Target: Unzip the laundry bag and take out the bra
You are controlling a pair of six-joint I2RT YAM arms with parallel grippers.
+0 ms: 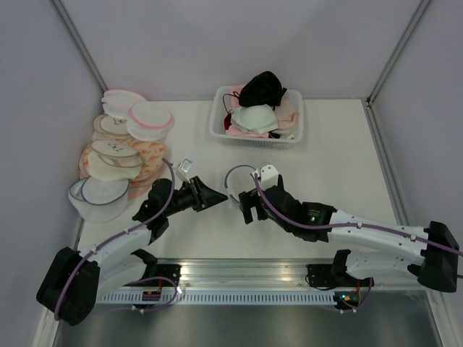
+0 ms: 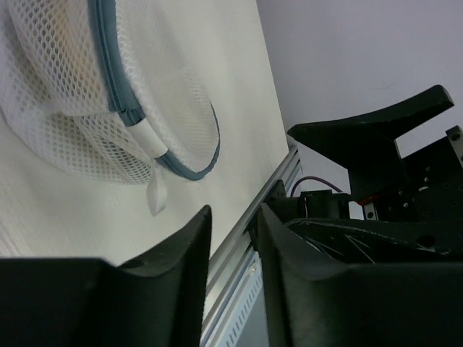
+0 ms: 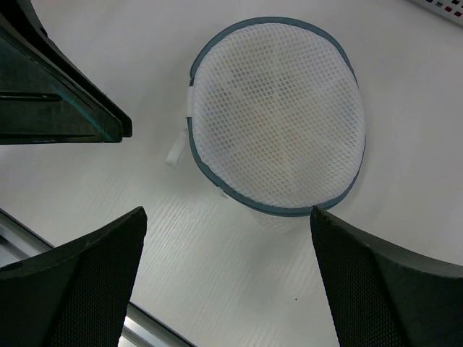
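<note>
below the right tool [image 3: 226, 217], held wide, the laundry bag [image 3: 278, 116] lies flat.

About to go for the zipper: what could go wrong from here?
1. The pull tab is small and lies flat beside the rim of the laundry bag; the left gripper could pinch mesh instead.
2. The right gripper hangs open above the bag, not pinning it, so pulling may drag the whole bag.
</note>
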